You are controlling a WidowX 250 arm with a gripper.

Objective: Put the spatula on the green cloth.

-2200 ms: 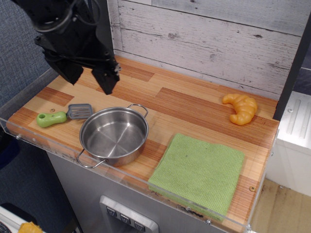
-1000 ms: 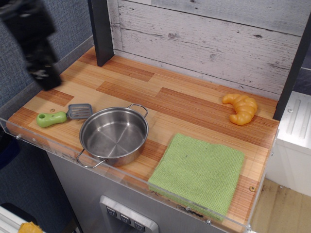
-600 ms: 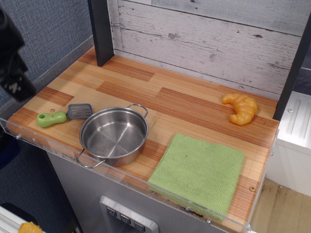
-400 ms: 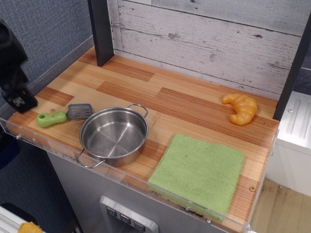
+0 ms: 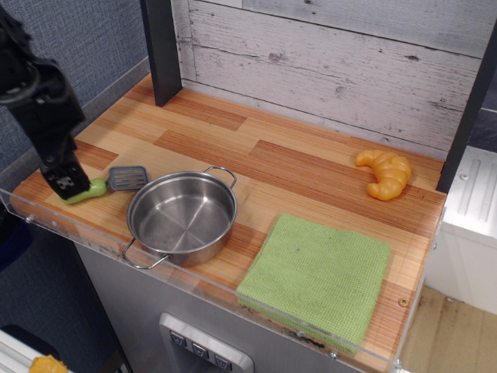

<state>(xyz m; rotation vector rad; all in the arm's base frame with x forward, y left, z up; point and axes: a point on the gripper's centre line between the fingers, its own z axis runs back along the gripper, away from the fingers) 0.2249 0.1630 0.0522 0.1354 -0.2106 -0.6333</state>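
Wooden table [image 5: 295,167]: gripper [image 5: 65,183] down over spatula [image 5: 109,183] handle for pickup; jaws' opening unclear; cloth [image 5: 318,276] far right past pot [image 5: 182,217].

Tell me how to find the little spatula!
Start at the shiny steel pot near the wooden counter's front-left corner. Just left of it lies the spatula, with the black gripper over its handle end. Nothing else has a lime-green handle and a grey slotted blade.
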